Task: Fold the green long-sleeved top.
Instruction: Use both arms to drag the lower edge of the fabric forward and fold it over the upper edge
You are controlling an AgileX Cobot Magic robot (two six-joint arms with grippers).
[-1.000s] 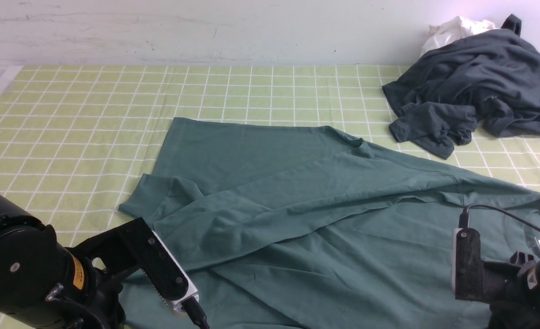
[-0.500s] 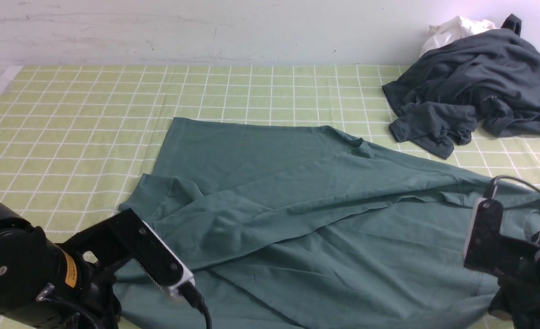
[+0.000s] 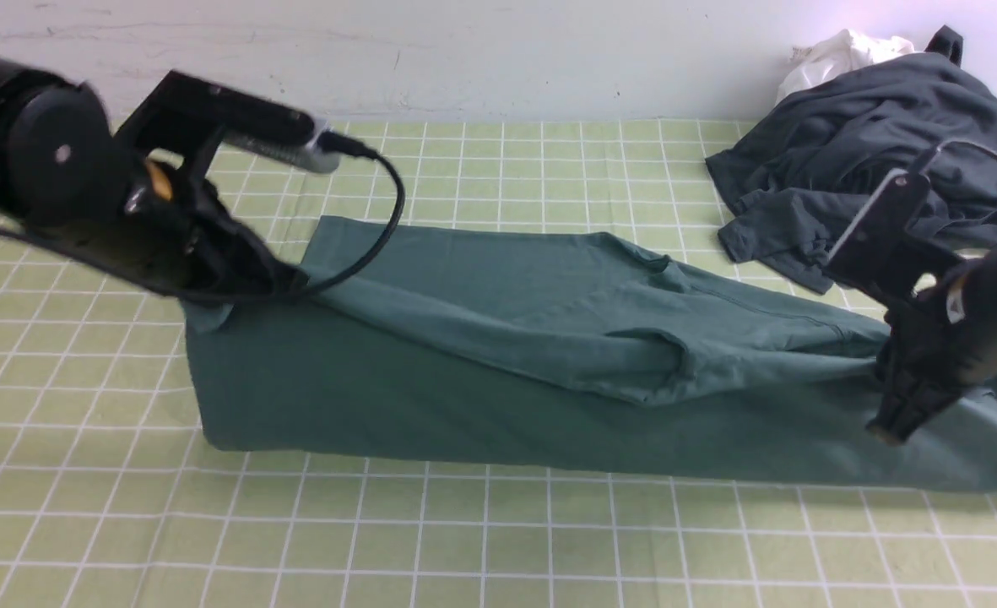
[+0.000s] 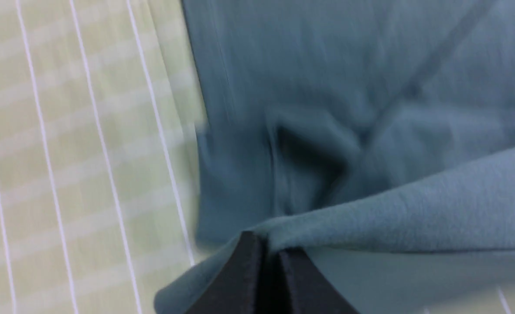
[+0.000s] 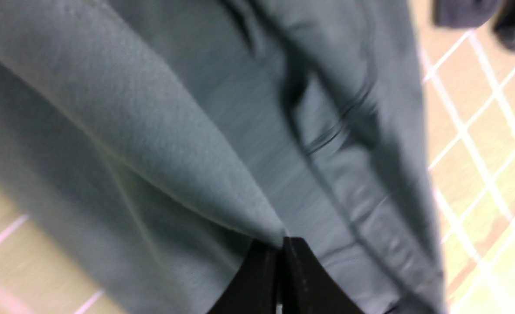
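The green long-sleeved top (image 3: 498,397) lies across the middle of the checked table, its near half turned over toward the far side, with a straight fold edge along the front. My left gripper (image 3: 283,283) is shut on the top's edge at the left end; in the left wrist view the closed tips (image 4: 266,253) pinch teal cloth (image 4: 370,209). My right gripper (image 3: 886,431) is shut on the top's edge at the right end; the right wrist view shows the closed tips (image 5: 281,246) pinching cloth (image 5: 174,144). A sleeve (image 3: 633,355) lies across the body.
A dark charcoal-grey garment (image 3: 869,169) is heaped at the far right, with a white cloth (image 3: 836,55) behind it against the wall. The green checked tablecloth (image 3: 464,540) covers the table. The wall runs along the far edge.
Both grippers have lifted and carried the top's near edge away from me toward the far side, folding it over. The near part of the table is now uncovered.
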